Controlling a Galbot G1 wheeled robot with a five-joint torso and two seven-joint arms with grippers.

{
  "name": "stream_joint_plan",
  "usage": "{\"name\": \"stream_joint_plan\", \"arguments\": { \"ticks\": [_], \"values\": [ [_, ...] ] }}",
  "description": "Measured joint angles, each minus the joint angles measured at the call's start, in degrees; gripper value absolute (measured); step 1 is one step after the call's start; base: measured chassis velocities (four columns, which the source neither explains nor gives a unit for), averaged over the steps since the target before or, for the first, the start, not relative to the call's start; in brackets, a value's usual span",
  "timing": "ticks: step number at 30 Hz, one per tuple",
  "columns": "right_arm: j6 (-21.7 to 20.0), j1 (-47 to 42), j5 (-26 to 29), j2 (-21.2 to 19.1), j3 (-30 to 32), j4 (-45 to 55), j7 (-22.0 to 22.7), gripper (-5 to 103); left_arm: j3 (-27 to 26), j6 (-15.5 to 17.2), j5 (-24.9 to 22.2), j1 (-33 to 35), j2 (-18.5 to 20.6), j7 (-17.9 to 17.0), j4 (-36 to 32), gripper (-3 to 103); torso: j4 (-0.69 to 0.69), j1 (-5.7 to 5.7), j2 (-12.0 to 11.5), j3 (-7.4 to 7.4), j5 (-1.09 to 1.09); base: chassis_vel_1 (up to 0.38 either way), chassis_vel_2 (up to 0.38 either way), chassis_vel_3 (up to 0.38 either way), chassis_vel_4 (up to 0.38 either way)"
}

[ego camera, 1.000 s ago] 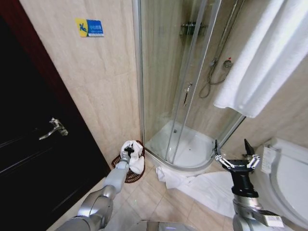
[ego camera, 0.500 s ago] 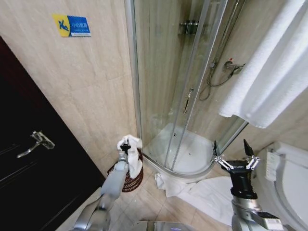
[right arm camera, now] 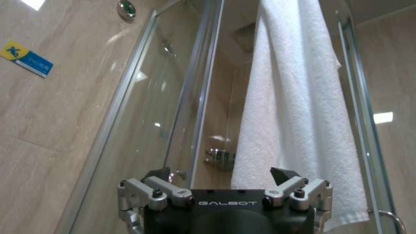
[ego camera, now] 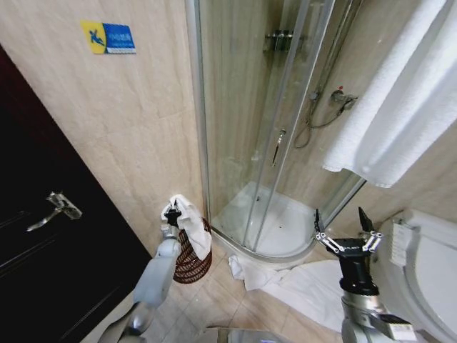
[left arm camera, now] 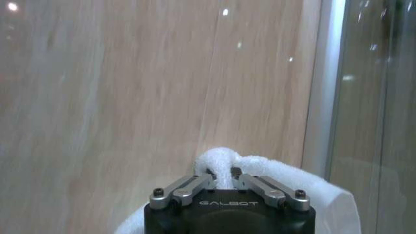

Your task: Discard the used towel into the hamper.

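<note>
The used towel is white and hangs from my left gripper, which is shut on its top fold above the hamper. The hamper is a small dark reddish-brown woven basket on the floor by the wall, beside the shower corner. The towel's lower part drapes over the hamper's rim. In the left wrist view the white towel bulges out between the shut fingers, facing the beige wall. My right gripper stands open at the lower right, pointing up, with nothing in it.
A glass shower cabin stands in the middle. A dark door with a lever handle is at left. Another white towel lies on the floor by the shower base. A big towel hangs upper right, a toilet at right.
My left gripper has lifted the towel up and a little to the left, out of the hamper's opening. The head camera has shifted between the earliest frame and now. The right gripper stays put.
</note>
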Motion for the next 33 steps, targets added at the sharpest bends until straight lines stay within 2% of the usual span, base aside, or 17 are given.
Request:
{"name": "stream_joint_plan", "arguments": {
  "ticks": [5, 6, 7, 8, 9, 10, 11, 12, 13, 14, 15, 16, 19, 20, 22, 27, 33],
  "values": [
    [0.29, -0.01, 0.17, 0.22, 0.13, -0.17, -0.01, 100, 0.38, 1.72, -1.69, 0.54, 1.27, 0.03, -4.63, 4, 0.02, 0.00, 0.00, -0.02, 0.09, 0.000, 0.000, 0.000, 0.000],
    [0.33, -0.01, 0.18, 0.30, 0.22, -0.36, 0.05, 100, 0.03, 2.31, -3.02, 1.39, 1.89, 2.54, -6.57, 4, 0.05, 0.01, 0.00, -0.03, 0.14, 0.000, 0.000, 0.000, 0.000],
    [0.34, 0.10, 0.19, 0.44, 0.26, -0.62, 0.18, 100, -1.22, 5.69, -3.99, 3.96, 3.47, 9.81, -11.09, 4, 0.18, 0.01, 0.01, -0.07, 0.37, 0.024, 0.065, 0.010, -0.015],
    [0.34, 0.10, 0.19, 0.44, 0.26, -0.62, 0.18, 100, -1.22, 5.69, -3.99, 3.96, 3.47, 9.81, -11.09, 4, 0.18, 0.01, 0.01, -0.07, 0.37, 0.024, 0.065, 0.010, -0.015],
    [0.32, 0.12, 0.19, 0.48, 0.29, -0.65, 0.23, 100, -1.71, 6.87, -3.77, 6.51, 4.24, 15.22, -13.47, 4, 0.23, -0.01, 0.03, -0.08, 0.39, 0.024, 0.065, 0.073, -0.015],
    [0.22, 0.23, 0.19, 0.50, 0.38, -0.65, 0.41, 100, -2.11, 6.83, -2.96, 9.78, 5.34, 20.17, -14.71, 4, 0.23, 0.00, 0.02, -0.06, 0.12, 0.064, 0.112, 0.073, 0.003],
    [0.02, 0.39, 0.19, 0.59, 0.41, -0.64, 0.70, 100, -2.67, 6.96, -2.39, 12.80, 6.64, 23.79, -15.62, 4, 0.17, 0.04, 0.00, -0.03, 0.02, 0.000, 0.000, 0.000, 0.000],
    [-0.12, 0.55, 0.19, 0.61, 0.43, -0.67, 0.93, 100, -3.19, 7.20, -2.39, 15.24, 7.91, 26.39, -16.30, 4, 0.12, 0.04, 0.00, -0.03, 0.08, 0.000, 0.000, 0.000, 0.000],
    [-0.12, 0.55, 0.19, 0.61, 0.43, -0.67, 0.93, 100, -3.19, 7.20, -2.39, 15.24, 7.91, 26.39, -16.30, 4, 0.12, 0.04, 0.00, -0.03, 0.08, 0.000, 0.000, 0.000, 0.000],
    [-0.31, 0.73, 0.20, 0.64, 0.49, -0.85, 1.14, 100, -3.82, 7.86, -2.47, 17.43, 9.36, 28.67, -16.88, 4, 0.14, 0.00, 0.01, -0.04, 0.18, 0.000, 0.000, 0.000, 0.000],
    [-0.48, 0.97, 0.22, 0.69, 0.50, -1.11, 1.27, 100, -4.49, 8.35, -2.90, 19.47, 11.12, 30.87, -17.48, 4, 0.11, -0.01, 0.01, -0.04, 0.12, 0.000, 0.000, 0.000, 0.000],
    [-0.55, 1.25, 0.22, 0.78, 0.48, -1.43, 1.33, 100, -4.83, 8.37, -3.60, 20.83, 12.55, 31.98, -17.85, 4, 0.11, -0.01, 0.01, -0.04, 0.05, 0.000, 0.000, 0.000, 0.000],
    [-0.57, 1.86, 0.29, 1.10, 0.19, -2.35, 1.31, 100, -5.34, 8.50, -4.73, 22.51, 15.30, 32.91, -18.55, 4, 0.12, -0.01, 0.01, -0.04, 0.18, 0.000, 0.000, 0.000, 0.000],
    [-0.55, 2.00, 0.37, 1.25, 0.03, -2.70, 1.25, 100, -5.36, 8.50, -4.90, 22.65, 15.96, 32.94, -18.67, 4, 0.09, -0.01, 0.01, -0.04, 0.14, 0.000, 0.000, 0.000, 0.000],
    [-0.52, 2.13, 0.50, 1.39, -0.13, -3.05, 1.10, 100, -5.24, 8.62, -4.94, 22.66, 16.36, 32.97, -18.73, 4, 0.07, -0.01, 0.01, -0.03, 0.06, 0.000, 0.000, 0.000, 0.000],
    [-0.52, 2.89, 1.36, 1.55, -0.33, -3.73, 0.50, 100, -3.69, 10.20, -4.97, 21.71, 16.92, 33.31, -18.25, 4, 0.05, 0.00, 0.01, -0.02, 0.08, 0.000, 0.000, 0.000, 0.000],
    [0.06, 3.79, 3.37, 1.57, 0.37, -5.19, -0.24, 100, -2.08, 9.79, -3.39, 20.85, 18.93, 37.50, -15.44, 4, 0.08, 0.00, 0.01, -0.02, 0.09, 0.000, 0.000, 0.000, 0.000]
  ]
}}
